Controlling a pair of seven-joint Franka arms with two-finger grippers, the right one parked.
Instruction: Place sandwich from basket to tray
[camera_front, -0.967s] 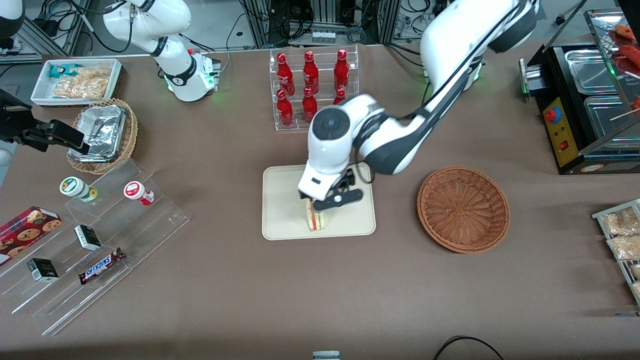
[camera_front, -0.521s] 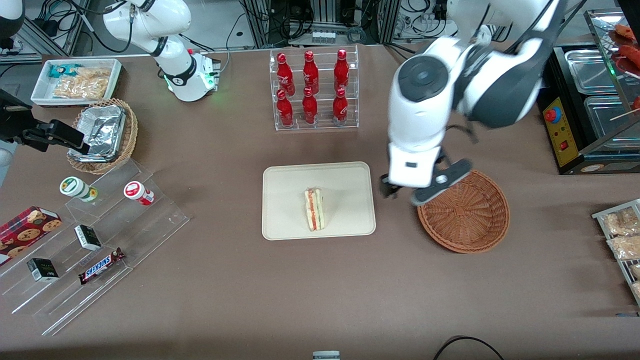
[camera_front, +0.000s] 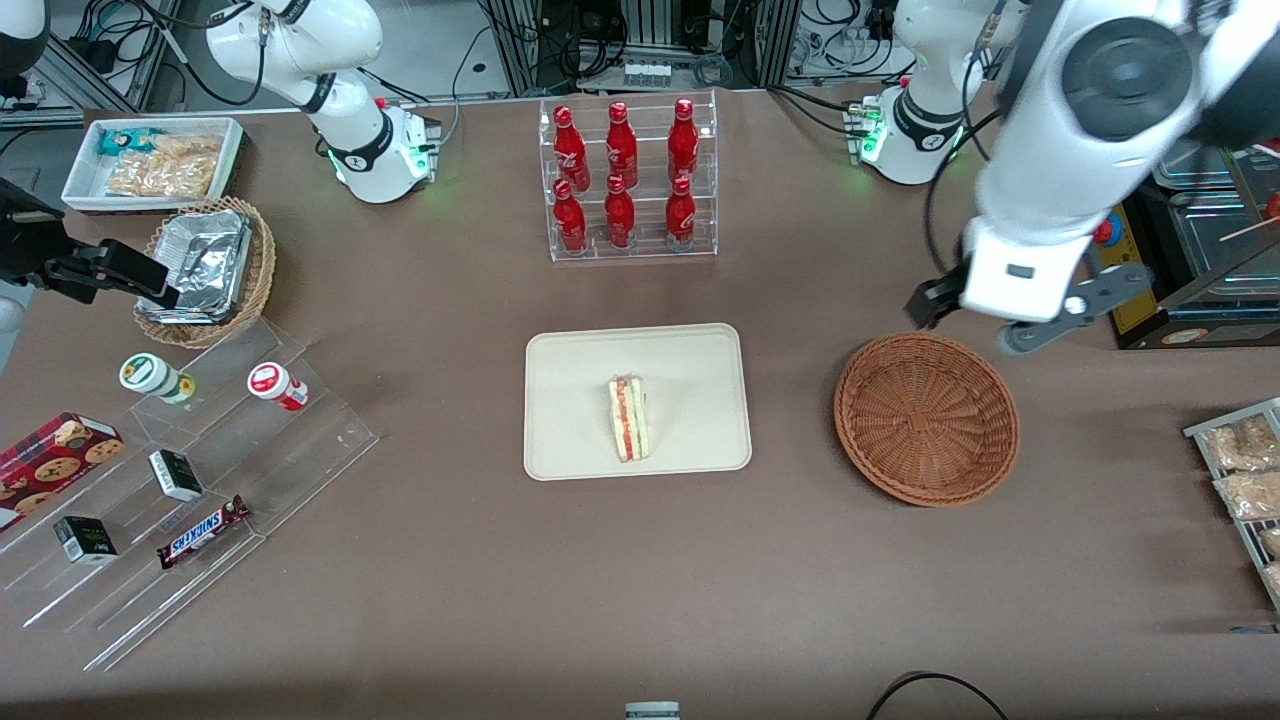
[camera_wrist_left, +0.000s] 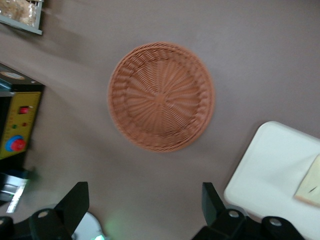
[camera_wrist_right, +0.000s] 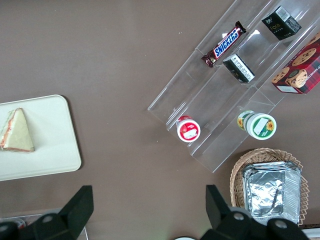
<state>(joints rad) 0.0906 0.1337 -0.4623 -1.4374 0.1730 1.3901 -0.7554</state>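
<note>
1. The gripper (camera_front: 1010, 320) hung high with its fingers spread wide, above bare table just farther from the front camera than the basket (camera_front: 927, 418).
2. Open tabletop ran between the basket and the tray (camera_front: 570, 420), nothing in the way there.
3. The sandwich (camera_front: 629, 418) was the only thing on the tray.
4. The bottle rack (camera_front: 628, 180) stood near the table's rear edge.
5. The black appliance (camera_front: 1150, 250) crowded the working arm's end.

The tool (camera_front: 1000, 320), its fingers spread wide and holding nothing, hangs above the brown bench (camera_front: 450, 600), farther from the front camera than the round reddish-brown wicker basket (camera_front: 927, 417). Well apart from the tool, toward the parked arm's end, the triangular white-bread sandwich (camera_front: 628, 418) lies on the flat cream rectangular tray (camera_front: 570, 400).
</note>
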